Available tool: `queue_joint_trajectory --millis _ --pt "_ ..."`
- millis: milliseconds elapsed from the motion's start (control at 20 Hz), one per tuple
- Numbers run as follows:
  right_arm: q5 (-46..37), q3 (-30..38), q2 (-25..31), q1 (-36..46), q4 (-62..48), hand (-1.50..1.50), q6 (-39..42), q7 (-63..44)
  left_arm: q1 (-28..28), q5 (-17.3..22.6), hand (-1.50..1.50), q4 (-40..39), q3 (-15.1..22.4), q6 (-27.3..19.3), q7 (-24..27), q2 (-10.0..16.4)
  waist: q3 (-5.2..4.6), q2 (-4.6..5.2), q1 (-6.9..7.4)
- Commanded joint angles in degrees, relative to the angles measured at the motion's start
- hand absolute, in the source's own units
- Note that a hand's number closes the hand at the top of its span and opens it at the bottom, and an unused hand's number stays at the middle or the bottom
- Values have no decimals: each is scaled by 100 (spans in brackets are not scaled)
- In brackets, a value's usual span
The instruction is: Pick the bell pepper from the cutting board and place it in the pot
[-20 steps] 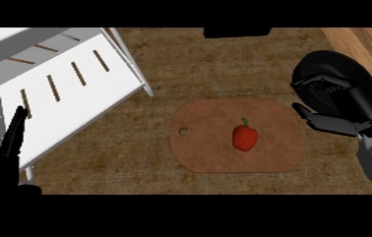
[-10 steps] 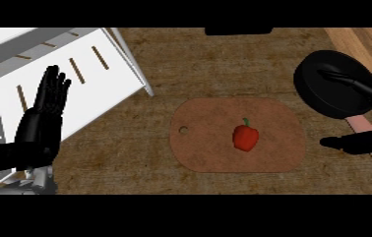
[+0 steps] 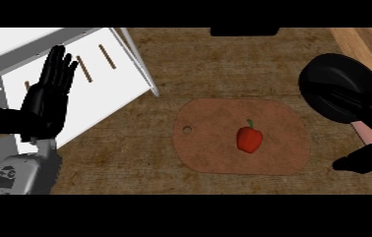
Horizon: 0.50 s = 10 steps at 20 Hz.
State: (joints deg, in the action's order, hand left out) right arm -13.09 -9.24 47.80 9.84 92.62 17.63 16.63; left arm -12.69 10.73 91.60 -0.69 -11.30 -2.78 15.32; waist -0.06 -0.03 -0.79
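Left hand [image 3: 45,101] rests open; right hand [image 3: 355,161], mostly cropped, I cannot tell. A glancing reach might roll the bell pepper [image 3: 249,139].

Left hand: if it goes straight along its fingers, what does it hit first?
Left hand, open at the view's left, points toward the top edge. Only the white slatted panel lies in that line; depth is unclear, so contact is uncertain.

You see a red bell pepper [image 3: 249,139], green stem, on a plain reddish-brown cutting board [image 3: 214,155]. Black pot [image 3: 328,89]; mottled brown counter [image 3: 218,64]; black left hand [image 3: 46,105], grey forearm [image 3: 25,174].
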Motion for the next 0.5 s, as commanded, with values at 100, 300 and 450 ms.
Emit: queue_joint_trajectory --millis 100,300,450 --pt "-567 -519 -443 391 451 -150 382 -1445 -274 7 0 -553 -127 185 285 -94 1 12 93" --pt "-761 -625 -785 142 698 -150 636 -1936 -319 -35 0 -483 -142 244 190 -120 4 1 68" --pt "-1061 -749 -1118 153 523 -150 678 -2175 -354 -121 0 -277 -122 91 -86 -183 5 -1 75"
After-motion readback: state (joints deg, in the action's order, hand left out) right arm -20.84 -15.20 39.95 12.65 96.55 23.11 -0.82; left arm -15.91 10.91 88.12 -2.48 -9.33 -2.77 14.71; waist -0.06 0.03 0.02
